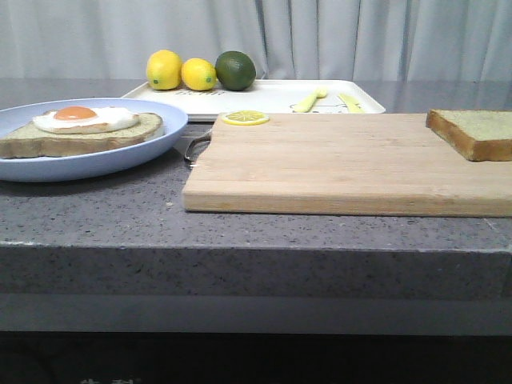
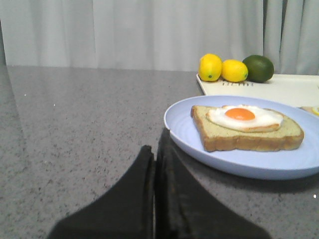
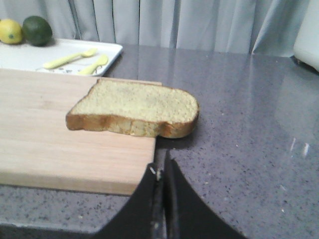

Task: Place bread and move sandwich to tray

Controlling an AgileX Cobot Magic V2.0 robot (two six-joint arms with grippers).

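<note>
Bread (image 3: 137,107) lies flat on the cutting board's (image 1: 336,164) right end, overhanging its edge; sandwich (image 1: 84,128) sits on the blue plate (image 1: 96,160) just left of the board; tray (image 1: 264,98) touches the board's far side, holding two lemons (image 1: 164,69), a lime (image 1: 235,70) and yellow cutlery (image 1: 324,99). Left gripper (image 2: 154,154) fingers pressed together, empty, near the plate rim; right gripper (image 3: 160,172) fingers together, empty, low beside the board's corner, just short of the bread.

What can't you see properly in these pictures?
- Bread: front view's right edge cuts it off.
- Plate: front view's left edge cuts it off.
- Tray: board hides its near rim in front view.
- Both arms: absent from front view.
</note>
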